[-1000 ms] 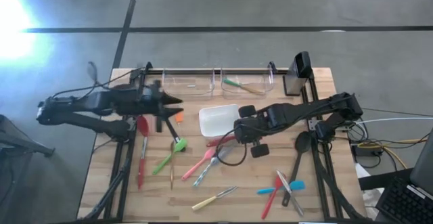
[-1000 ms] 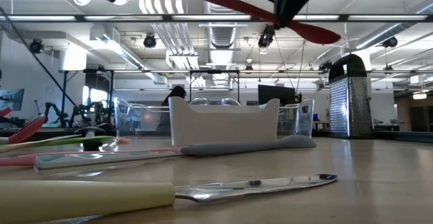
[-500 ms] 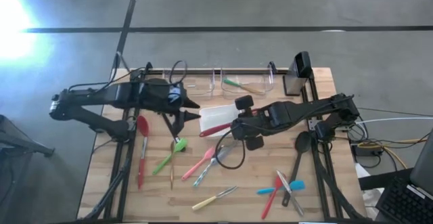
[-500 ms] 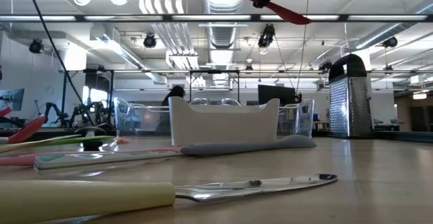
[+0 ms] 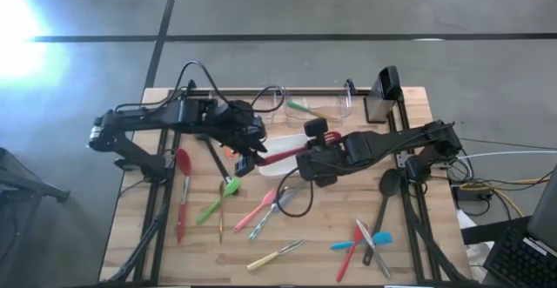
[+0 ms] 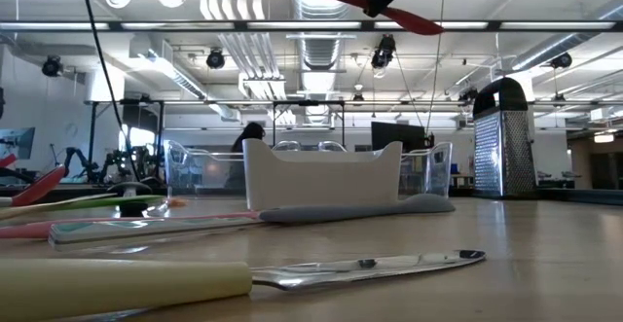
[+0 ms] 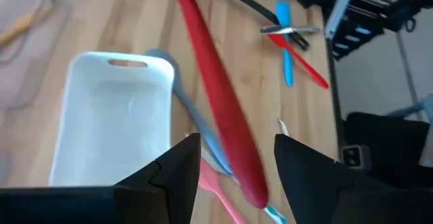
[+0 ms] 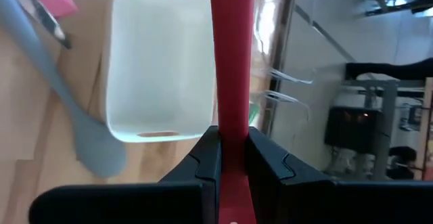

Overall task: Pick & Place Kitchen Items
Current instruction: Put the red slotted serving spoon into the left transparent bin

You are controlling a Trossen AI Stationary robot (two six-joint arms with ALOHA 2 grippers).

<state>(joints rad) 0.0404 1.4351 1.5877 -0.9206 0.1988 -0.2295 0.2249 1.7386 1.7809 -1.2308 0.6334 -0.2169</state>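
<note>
My right gripper (image 5: 302,157) is shut on a long red utensil (image 5: 277,157), held in the air over the white dish (image 5: 280,142). The utensil's free end reaches toward the table's left. There my left gripper (image 5: 252,153) stands open, one finger on either side of that end (image 7: 249,176), touching nothing. In the low view the red utensil (image 6: 394,15) crosses the top of the picture between both dark grippers. Under it a grey spatula (image 8: 84,126) lies on the table beside the dish. My right gripper pinches the red utensil's shaft (image 8: 231,119) between its two fingers. The fingers slant down from the table's right side and run along the shaft. The utensil is lifted clear, sticking out forward over the white dish (image 8: 159,61).
Several utensils lie on the wood: a red spoon (image 5: 182,192), a green spatula (image 5: 216,201), a pink one (image 5: 258,208), a cream-handled knife (image 5: 277,255), a black ladle (image 5: 385,192). Clear bins (image 5: 296,105) and a metal grater (image 6: 501,137) stand at the far edge.
My left gripper has swung toward the table's right and tipped downward, ending around the red utensil's free end. My right gripper has risen a little and rolled, and the red utensil has gone up from beside the dish to above it.
</note>
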